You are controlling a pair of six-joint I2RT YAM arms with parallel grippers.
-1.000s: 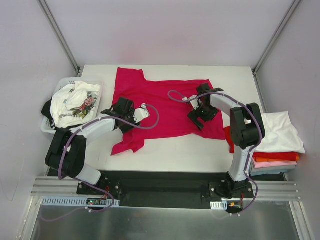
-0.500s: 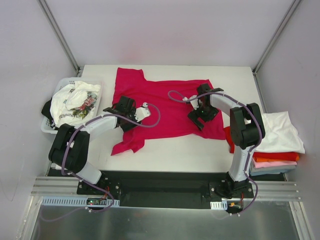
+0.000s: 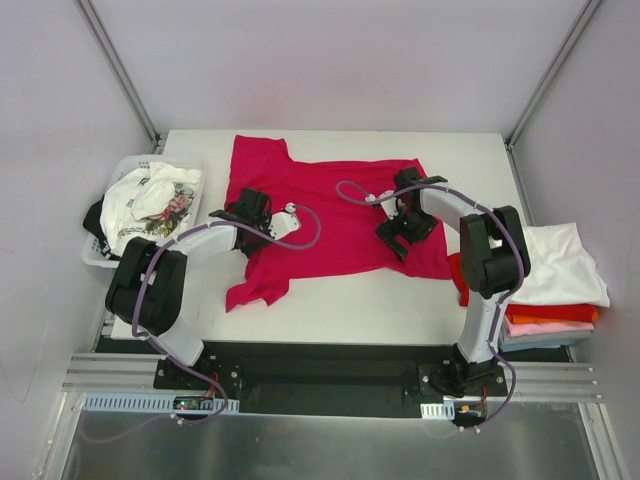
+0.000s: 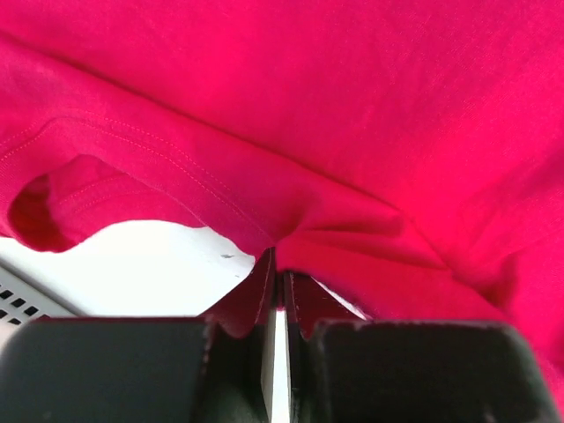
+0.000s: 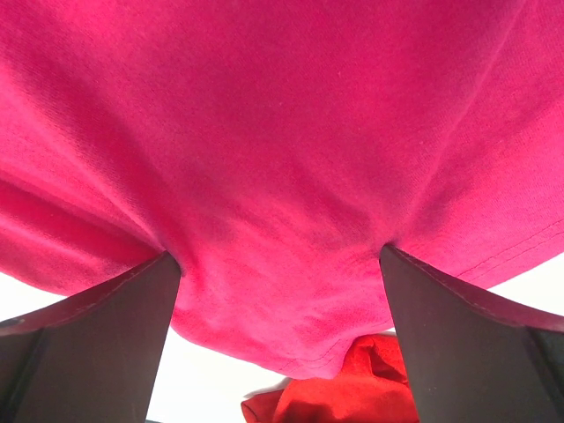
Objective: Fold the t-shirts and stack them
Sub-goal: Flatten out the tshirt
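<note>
- We judge the task partly done: a folded stack point(image 3: 550, 285) sits at the right, and more shirts point(image 3: 150, 205) fill the basket point(image 3: 92, 255) at the left.
- The crimson shirt point(image 3: 330, 210) lies spread mid-table, not yet folded.
- Our left gripper point(image 4: 278, 286) is clamped on its left edge. The right gripper point(image 5: 280, 264) rests on it with fingers spread.
- Bare table point(image 3: 460, 150) lies along the near edge and at the far right.

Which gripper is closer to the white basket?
Left. The left gripper is at the edge of the shirt nearest the basket; the right gripper is across the shirt, farther away.

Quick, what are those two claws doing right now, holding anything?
Left gripper: closed, pinching a fold of the crimson t-shirt.
Right gripper: open, jaws spread wide over the same shirt, gripping nothing.
</note>
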